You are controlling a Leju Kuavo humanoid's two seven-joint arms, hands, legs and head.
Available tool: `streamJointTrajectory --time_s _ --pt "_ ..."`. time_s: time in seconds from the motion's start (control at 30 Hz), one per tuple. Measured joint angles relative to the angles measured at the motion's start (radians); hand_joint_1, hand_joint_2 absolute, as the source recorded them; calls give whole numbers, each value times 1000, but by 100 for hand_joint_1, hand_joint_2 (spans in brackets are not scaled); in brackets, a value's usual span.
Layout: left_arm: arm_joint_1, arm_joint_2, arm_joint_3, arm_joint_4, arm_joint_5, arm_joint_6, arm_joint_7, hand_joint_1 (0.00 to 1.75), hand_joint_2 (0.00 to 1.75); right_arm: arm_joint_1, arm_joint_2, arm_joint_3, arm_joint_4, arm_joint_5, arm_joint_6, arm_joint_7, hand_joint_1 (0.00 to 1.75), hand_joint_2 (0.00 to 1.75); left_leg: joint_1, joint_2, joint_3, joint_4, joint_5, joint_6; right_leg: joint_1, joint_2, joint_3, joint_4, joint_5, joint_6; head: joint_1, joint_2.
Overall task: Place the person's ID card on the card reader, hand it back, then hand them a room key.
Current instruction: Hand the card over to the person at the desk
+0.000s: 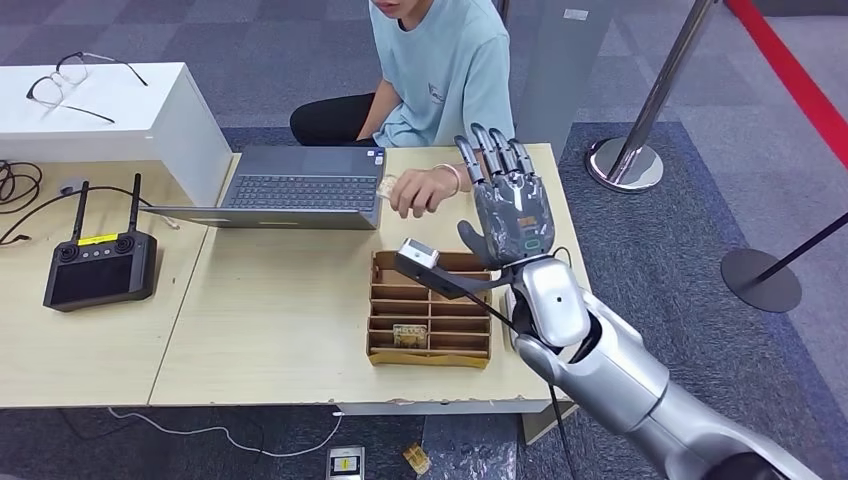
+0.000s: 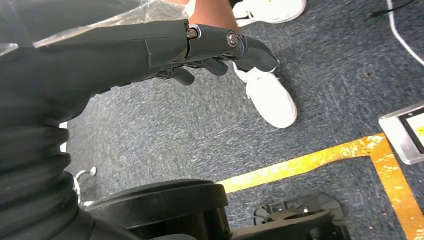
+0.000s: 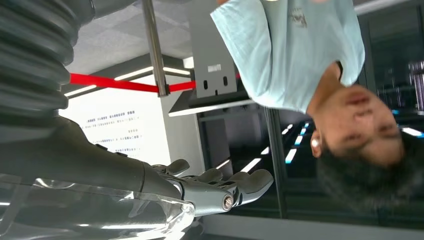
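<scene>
My right hand (image 1: 510, 205) is raised above the table's far right part, palm away from me, fingers straight up and apart, holding nothing. In the right wrist view the same hand (image 3: 215, 187) points toward the person in a light blue shirt (image 3: 295, 45). That person (image 1: 440, 70) sits across the table; their hand (image 1: 425, 190) rests by the laptop and pinches a small pale card (image 1: 385, 188). A brown cardboard organizer (image 1: 430, 350) lies under my wrist, with a card (image 1: 408, 333) in a near compartment. My left hand (image 2: 200, 45) hangs over the carpet, fingers stretched, nothing in it.
An open grey laptop (image 1: 300, 185) stands at the table's far middle. A black remote controller (image 1: 100, 268) lies at the left, and a white box (image 1: 100, 110) with glasses (image 1: 70, 80) behind it. Stanchion bases (image 1: 625, 165) stand on the floor at the right.
</scene>
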Motion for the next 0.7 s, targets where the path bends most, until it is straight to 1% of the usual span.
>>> streamJointTrajectory --time_s 0.2,0.4,0.7 --pt "2 0 6 0 16 4 1 0 175 77 -55 -73 -140 28 4 31 0 175 0 0 0 0 0 0 0 0 0 0 0 0 0 0" --pt "3 0 23 0 26 9 1 0 175 159 -112 -166 -281 88 -31 54 0 175 0 0 0 1 0 1 -1 0 0 0 0 0 0 0" --pt "6 -2 45 0 36 19 -8 0 175 304 -182 -324 -495 180 0 64 0 175 0 0 0 1 -1 1 -1 0 0 0 0 0 0 0"
